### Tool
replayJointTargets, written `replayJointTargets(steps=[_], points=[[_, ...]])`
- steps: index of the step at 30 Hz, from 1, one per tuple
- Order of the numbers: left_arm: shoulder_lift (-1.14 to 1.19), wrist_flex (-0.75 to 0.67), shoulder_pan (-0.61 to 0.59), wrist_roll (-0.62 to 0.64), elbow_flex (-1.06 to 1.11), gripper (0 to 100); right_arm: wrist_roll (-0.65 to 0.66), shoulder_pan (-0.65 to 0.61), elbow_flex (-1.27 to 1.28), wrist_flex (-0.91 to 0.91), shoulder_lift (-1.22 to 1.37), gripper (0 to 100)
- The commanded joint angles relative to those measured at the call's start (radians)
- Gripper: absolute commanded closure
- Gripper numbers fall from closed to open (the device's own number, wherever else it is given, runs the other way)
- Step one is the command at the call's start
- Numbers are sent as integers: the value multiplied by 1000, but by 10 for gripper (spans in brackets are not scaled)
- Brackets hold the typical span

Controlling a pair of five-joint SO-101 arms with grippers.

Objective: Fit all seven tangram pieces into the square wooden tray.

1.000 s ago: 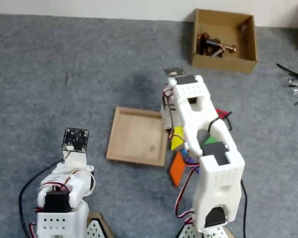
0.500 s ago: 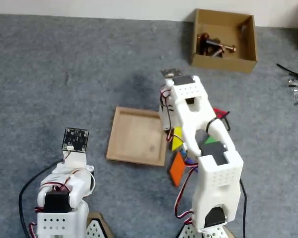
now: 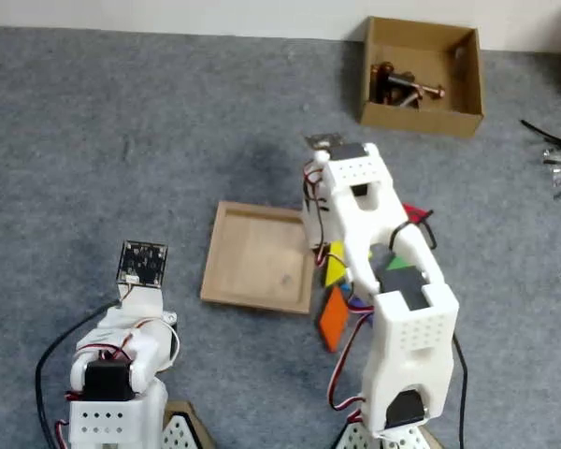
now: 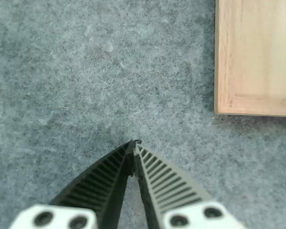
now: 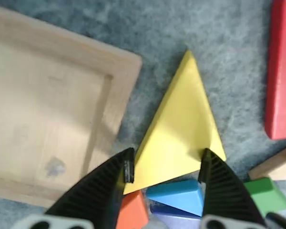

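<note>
The square wooden tray [image 3: 257, 255] lies on the grey carpet with nothing in it; its rim [image 5: 121, 102] and one corner [image 4: 255, 62] show in the wrist views. A yellow triangle [image 5: 181, 133] lies just beside the tray, flat on the carpet. My right gripper [image 5: 164, 171] is open, its fingertips on either side of the triangle's wide end. Around it lie a red piece [image 5: 281, 71], a blue piece [image 5: 176, 195], an orange piece [image 3: 333, 316] and a green piece [image 5: 262, 191]. My left gripper [image 4: 133, 145] is shut on nothing, over bare carpet near the tray's corner.
A cardboard box [image 3: 421, 75] holding metal parts stands at the back right. Cables [image 3: 556, 154] lie at the right edge. The right arm [image 3: 383, 262] covers part of the cluster of pieces. Bare carpet stretches left of and behind the tray.
The right arm has shifted slightly to the left and lowered over the yellow triangle. The left arm has not moved.
</note>
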Motion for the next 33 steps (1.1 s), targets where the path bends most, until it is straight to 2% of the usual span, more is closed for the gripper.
replayJointTargets(steps=[1,8,15,30,33], points=[[-10,3,12,2,18,995,3,59,2,19,-35,784],[-10,3,12,2,18,995,3,64,5,-33,-33,783],[-10,3,12,2,18,995,9,62,7,-27,-31,667],[-10,3,12,2,18,995,11,61,38,-36,-33,667],[-10,3,12,2,18,995,9,61,36,-36,-33,704]])
